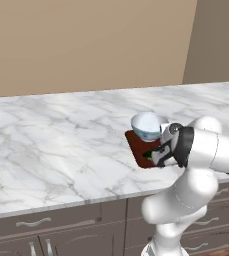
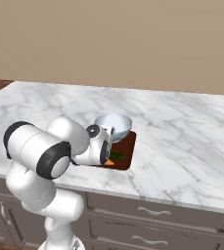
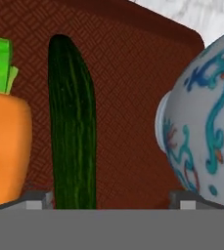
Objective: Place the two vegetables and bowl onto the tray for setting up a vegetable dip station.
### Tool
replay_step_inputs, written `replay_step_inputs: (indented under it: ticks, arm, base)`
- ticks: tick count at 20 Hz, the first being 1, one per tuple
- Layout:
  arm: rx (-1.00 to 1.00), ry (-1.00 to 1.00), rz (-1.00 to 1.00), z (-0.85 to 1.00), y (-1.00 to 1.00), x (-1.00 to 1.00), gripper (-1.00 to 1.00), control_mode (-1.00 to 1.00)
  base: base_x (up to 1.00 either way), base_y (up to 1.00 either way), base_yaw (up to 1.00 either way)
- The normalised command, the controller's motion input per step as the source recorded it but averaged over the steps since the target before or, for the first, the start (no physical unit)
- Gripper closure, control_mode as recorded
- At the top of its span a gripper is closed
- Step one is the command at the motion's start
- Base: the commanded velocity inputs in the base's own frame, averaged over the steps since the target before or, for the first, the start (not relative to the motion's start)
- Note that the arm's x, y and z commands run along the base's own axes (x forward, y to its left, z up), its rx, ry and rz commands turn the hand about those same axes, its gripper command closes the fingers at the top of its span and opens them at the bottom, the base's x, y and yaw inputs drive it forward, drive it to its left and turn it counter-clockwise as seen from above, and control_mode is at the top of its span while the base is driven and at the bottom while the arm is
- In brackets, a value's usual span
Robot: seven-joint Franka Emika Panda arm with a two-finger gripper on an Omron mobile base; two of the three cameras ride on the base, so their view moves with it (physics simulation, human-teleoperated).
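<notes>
In the hand view, left to right: carrot [image 3: 6,141] and cucumber [image 3: 72,127] lie side by side on the tray [image 3: 128,97]; bowl [image 3: 206,122] sits at the right; gripper [image 1: 158,156] hangs low over the tray, can't tell how wide the jaws are.

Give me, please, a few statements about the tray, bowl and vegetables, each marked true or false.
1. The cucumber lies on the tray. True.
2. The carrot lies on the marble counter, off the tray. False: it is on the tray beside the cucumber.
3. The bowl is plain white. False: the hand view shows blue and red painted patterns.
4. The cucumber lies between carrot and bowl in the hand view. True.
</notes>
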Motion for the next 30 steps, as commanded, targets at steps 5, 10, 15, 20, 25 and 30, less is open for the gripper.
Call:
replay_step_inputs:
  ticks: [5,10,15,20,25,30]
  arm:
    - [-0.03,0.03,-0.01,0.47,0.00,0.00,-1.00,-1.00]
    - [0.00,0.09,-0.06,0.58,0.00,0.00,-1.00,-1.00]
    - [0.09,0.07,-0.28,0.29,0.05,-0.17,-1.00,-1.00]
    - [0.16,-0.03,-0.27,0.24,0.27,-0.33,-1.00,-1.00]
    - [0.18,-0.10,-0.14,0.18,0.62,-0.36,-1.00,-1.00]
    - [0.08,0.09,-0.06,0.16,0.87,-0.29,-1.00,-1.00]
  base:
    - [0.00,0.00,0.00]
    - [0.00,0.00,0.00]
    - [0.00,0.00,0.00]
    - [0.00,0.00,0.00]
    - [0.00,0.00,0.00]
    - [0.00,0.00,0.00]
